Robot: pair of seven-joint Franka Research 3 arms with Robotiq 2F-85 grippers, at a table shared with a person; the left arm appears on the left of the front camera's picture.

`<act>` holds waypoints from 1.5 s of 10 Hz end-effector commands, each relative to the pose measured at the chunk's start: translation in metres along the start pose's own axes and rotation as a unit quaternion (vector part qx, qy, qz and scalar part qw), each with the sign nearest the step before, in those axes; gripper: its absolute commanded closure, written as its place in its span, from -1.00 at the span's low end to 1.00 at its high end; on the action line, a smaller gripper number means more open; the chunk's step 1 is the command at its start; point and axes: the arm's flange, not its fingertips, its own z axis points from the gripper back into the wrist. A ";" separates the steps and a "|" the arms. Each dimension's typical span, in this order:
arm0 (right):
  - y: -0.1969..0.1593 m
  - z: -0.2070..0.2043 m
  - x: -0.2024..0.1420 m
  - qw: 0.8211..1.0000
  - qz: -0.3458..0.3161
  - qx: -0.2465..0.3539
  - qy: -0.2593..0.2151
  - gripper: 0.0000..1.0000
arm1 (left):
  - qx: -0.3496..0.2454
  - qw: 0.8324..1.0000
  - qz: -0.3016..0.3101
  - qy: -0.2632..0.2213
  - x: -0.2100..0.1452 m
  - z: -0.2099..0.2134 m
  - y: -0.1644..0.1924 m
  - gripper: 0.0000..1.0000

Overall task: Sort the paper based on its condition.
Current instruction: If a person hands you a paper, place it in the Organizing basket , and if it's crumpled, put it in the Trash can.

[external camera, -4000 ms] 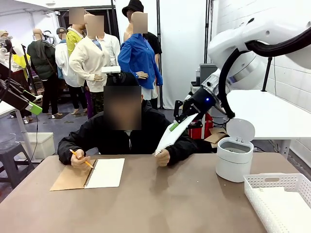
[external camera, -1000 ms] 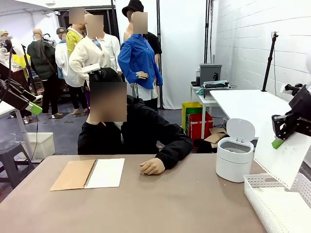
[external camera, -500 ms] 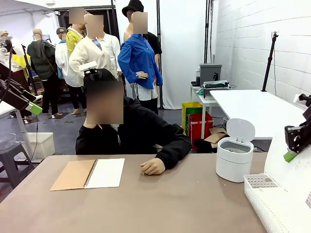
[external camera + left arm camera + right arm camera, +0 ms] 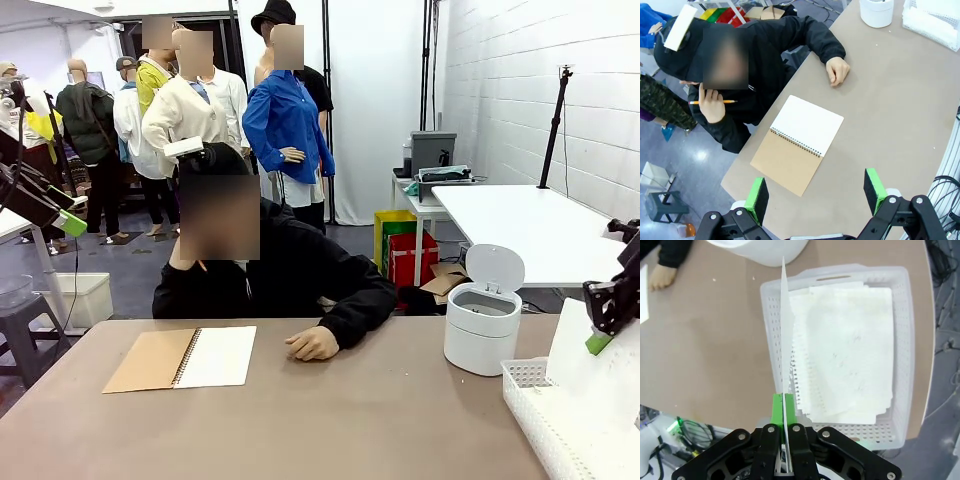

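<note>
My right gripper [image 4: 604, 322] hangs at the far right, shut on the top edge of a smooth white sheet of paper [image 4: 582, 362]. The sheet dangles over the white mesh basket [image 4: 527, 378]. In the right wrist view the paper [image 4: 784, 330] is seen edge-on between the shut green pads of the right gripper [image 4: 784, 412], straight above the basket [image 4: 835, 276], where several flat sheets [image 4: 850, 350] lie. My left gripper [image 4: 816, 195] stands open high above the table's left end, nothing between its fingers.
A white lidded bin [image 4: 483, 325] stands open left of the basket. An open spiral notebook [image 4: 185, 357] lies at the left. The person leans on the far edge, one hand [image 4: 312, 343] resting on the table, the other hand [image 4: 712, 102] holding a pencil.
My right gripper has carried the sheet further right and lower, down over the basket. The person has shifted slightly; the left gripper has not moved.
</note>
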 end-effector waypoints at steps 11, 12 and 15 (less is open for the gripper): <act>-0.018 -0.097 -0.055 1.000 -0.012 0.009 0.007 1.00 | -0.004 1.000 0.001 -0.004 -0.001 0.001 0.001 -1.00; -0.018 -0.098 -0.060 1.000 -0.013 -0.003 0.013 1.00 | -0.004 1.000 0.001 -0.004 -0.001 0.001 0.001 -1.00; -0.022 -0.088 -0.079 0.999 -0.012 -0.019 0.039 -0.12 | -0.004 1.000 0.001 -0.004 -0.001 0.001 0.001 -1.00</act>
